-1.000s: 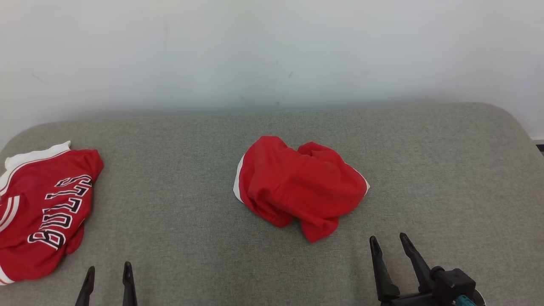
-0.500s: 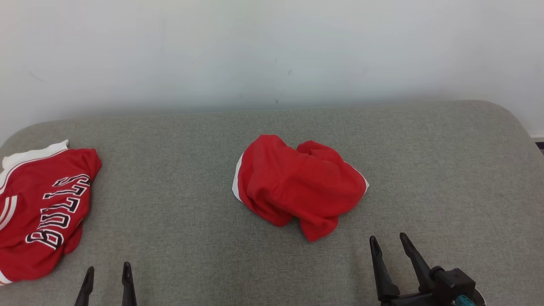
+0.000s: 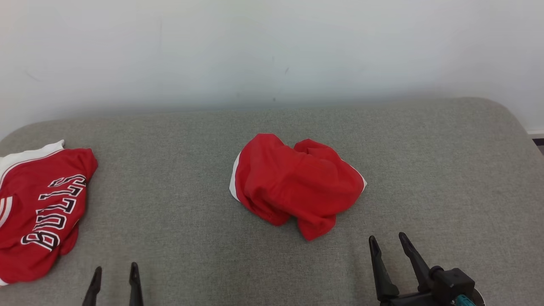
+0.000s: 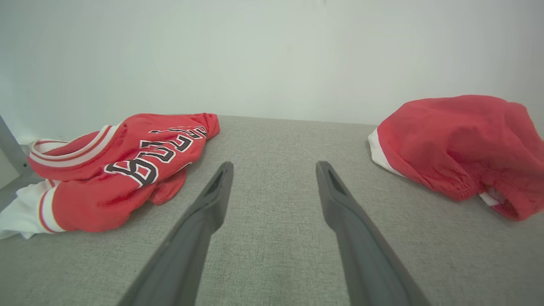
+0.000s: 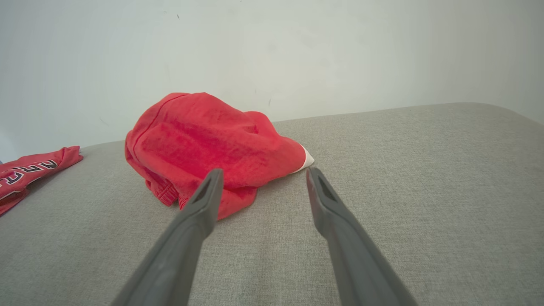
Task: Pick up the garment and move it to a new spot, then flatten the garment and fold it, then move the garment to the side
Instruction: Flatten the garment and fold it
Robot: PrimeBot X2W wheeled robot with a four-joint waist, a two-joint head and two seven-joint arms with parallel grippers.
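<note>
Grey cloth top (image 3: pixel 178 204) by a white wall (image 3: pixel 272 51), with a red garment (image 3: pixel 297 185) in the middle.
The red garment has white edges and lies in a crumpled heap near the middle of the top. A red Bulls jersey (image 3: pixel 40 212) lies far off at the left edge. The left gripper (image 3: pixel 116 267) is low on the left, its two fingers wide apart and holding nothing. The right gripper (image 3: pixel 387 236) is low on the right, near the heap but not touching it, fingers wide apart and holding nothing too.
</note>
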